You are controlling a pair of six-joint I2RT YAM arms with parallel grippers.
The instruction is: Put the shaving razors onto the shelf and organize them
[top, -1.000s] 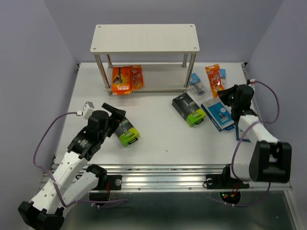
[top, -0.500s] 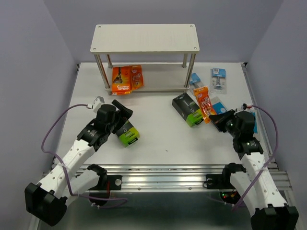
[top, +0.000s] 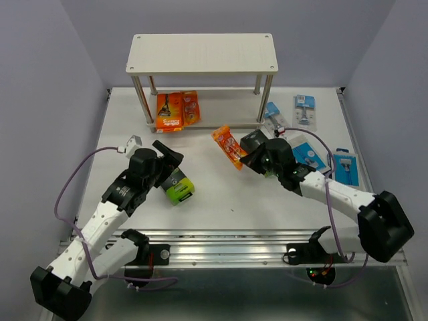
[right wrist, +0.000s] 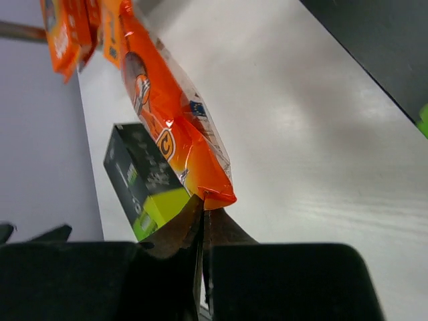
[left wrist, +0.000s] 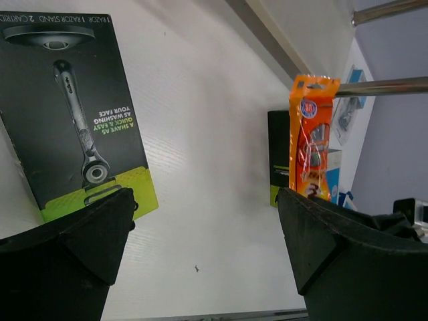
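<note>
My right gripper (top: 246,155) is shut on the bottom edge of an orange flat razor pack (top: 228,146) and holds it above the table in front of the shelf (top: 200,53). In the right wrist view the pack (right wrist: 167,120) hangs out from the pinched fingertips (right wrist: 204,208). My left gripper (top: 167,156) is open and empty, just behind a black-and-lime razor box (top: 177,186). That box (left wrist: 73,127) lies left of the gap in the left wrist view. Two orange packs (top: 175,110) lie on the shelf's lower board.
A second black-and-lime box (top: 257,142) lies partly under my right arm. A blue box (top: 309,154) lies right of it. Light-blue blister cards lie at the right: one (top: 304,110), one (top: 274,115) by the shelf post, one (top: 346,166) near the edge.
My right arm swung from the right side of the table to the middle, carrying the orange pack toward the shelf front. The left arm barely shifted.
</note>
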